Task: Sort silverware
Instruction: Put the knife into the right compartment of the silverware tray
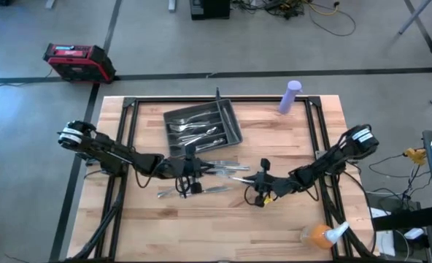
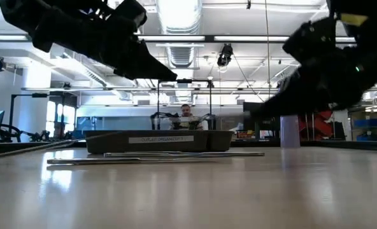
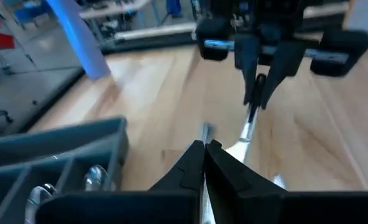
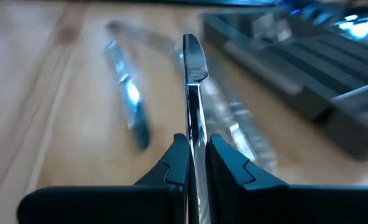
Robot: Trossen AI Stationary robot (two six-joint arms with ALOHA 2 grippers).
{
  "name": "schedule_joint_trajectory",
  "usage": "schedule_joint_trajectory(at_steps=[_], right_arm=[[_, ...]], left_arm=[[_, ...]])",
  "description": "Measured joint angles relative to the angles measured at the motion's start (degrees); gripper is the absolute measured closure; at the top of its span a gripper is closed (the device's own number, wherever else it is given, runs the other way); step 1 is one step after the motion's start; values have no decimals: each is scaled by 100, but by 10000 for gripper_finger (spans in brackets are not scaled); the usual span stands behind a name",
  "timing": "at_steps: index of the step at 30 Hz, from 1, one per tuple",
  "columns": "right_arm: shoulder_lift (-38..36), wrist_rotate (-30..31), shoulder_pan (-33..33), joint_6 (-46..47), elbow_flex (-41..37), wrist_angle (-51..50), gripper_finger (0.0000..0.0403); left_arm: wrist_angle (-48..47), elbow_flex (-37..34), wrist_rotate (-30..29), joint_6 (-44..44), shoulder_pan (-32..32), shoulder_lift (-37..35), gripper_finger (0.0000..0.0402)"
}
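Knife (image 4: pixel 194 93) in right gripper's (image 4: pixel 195 155) fingers, handle visible

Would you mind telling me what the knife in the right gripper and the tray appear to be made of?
The knife looks like polished metal: silver, with bright reflections. The tray looks like matte dark grey plastic, judging by its dull, moulded walls, though that is less certain.

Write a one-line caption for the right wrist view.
Right gripper shut on a knife held above the wooden table, loose silverware beneath, the dark tray beyond.
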Motion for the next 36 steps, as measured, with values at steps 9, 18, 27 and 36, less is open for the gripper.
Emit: schedule_joint_trajectory(at_steps=[9,18,27,36], right_arm=[[-618,1880,-173,439,605,-1795,382],[65,2588,-1654,2864,2359,-4674,382],[1204,1490,-2472,3563,3512,-5263,382],[1984,1655,-2848,4129,4456,-6261,356]], left_arm=[[-483,-35,-317,220,-15,-1268,402],[-476,-107,-1612,155,-21,-1469,402],[-569,-138,-1644,37,-44,-1484,402],[-662,-304,-1640,-229,-69,-1495,402]])
